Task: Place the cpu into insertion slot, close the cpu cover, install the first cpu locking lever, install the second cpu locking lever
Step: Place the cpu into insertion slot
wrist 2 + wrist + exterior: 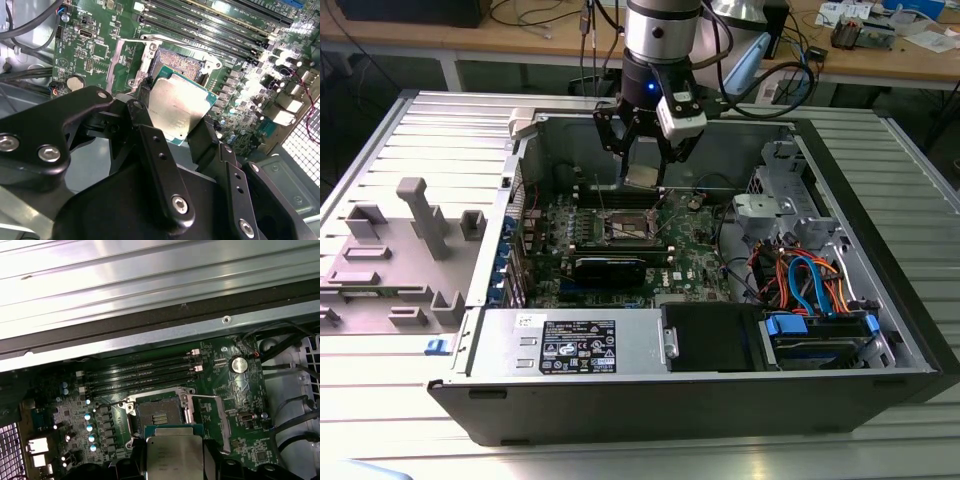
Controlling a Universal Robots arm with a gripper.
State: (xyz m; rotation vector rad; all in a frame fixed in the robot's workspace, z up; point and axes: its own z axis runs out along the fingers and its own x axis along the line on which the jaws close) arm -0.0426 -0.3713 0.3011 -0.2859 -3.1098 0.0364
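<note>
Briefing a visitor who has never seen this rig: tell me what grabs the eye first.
The gripper, shut on the cpu, hangs above the green motherboard inside the opened computer case. Just below it, the insertion slot lies uncovered, its contacts bare. Blue and orange cables bunch at the exterior view's right.

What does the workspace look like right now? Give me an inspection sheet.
Surface: ribbed metal table, open computer case on it.
Job's things: cpu held above the empty insertion slot, not seated; cpu cover swung open.
Clutter: grey fixture at the exterior view's left.
Grippers: gripper shut on the cpu.
Cables: orange and blue cables inside the case.
Surroundings: wooden bench behind.
</note>
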